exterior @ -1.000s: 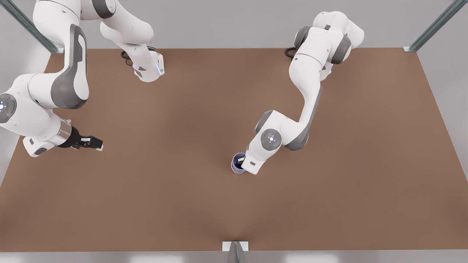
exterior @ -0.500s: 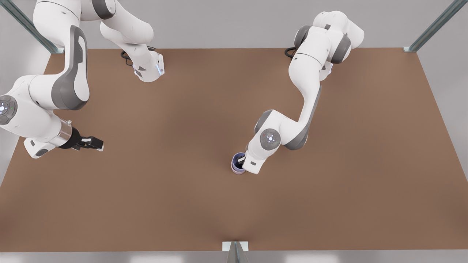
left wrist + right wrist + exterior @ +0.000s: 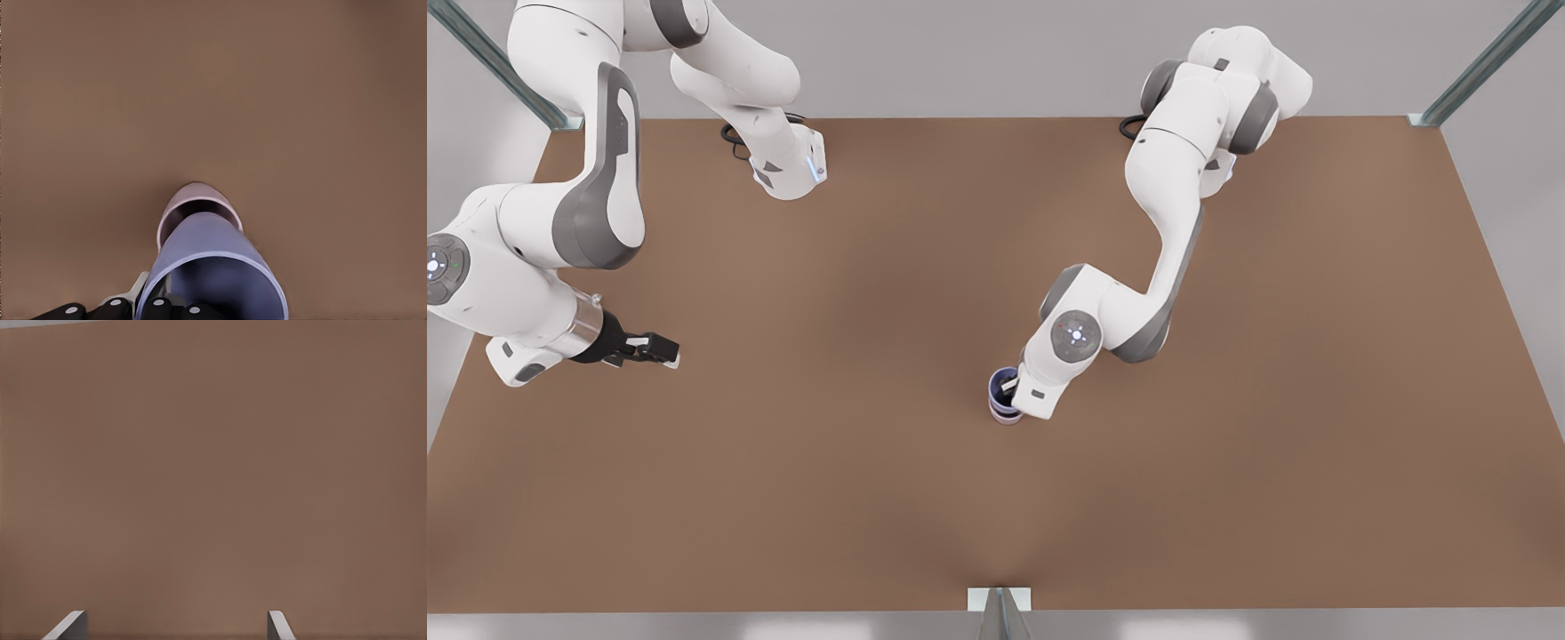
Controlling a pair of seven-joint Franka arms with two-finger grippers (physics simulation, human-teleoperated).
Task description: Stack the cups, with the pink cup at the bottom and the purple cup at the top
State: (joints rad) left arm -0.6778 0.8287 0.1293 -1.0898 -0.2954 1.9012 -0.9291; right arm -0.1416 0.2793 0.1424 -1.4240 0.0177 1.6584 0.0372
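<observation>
the purple cup (image 3: pixel 210 270) is held above the pink cup (image 3: pixel 198 205) near the table (image 3: pixel 1316 400) centre, the left gripper (image 3: pixel 1009 388) clenched on its rim. the right gripper (image 3: pixel 660 349) waits released, well apart at the front view's left. lifting away before letting go would carry the purple cup away from the pink one.

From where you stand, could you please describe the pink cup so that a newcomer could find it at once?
Look to the middle of the brown table, under the left gripper of the arm on the front view's right. The pink cup stands there, pale and handleless. Unlike the purple cup held in that gripper, it is the lower one.
</observation>
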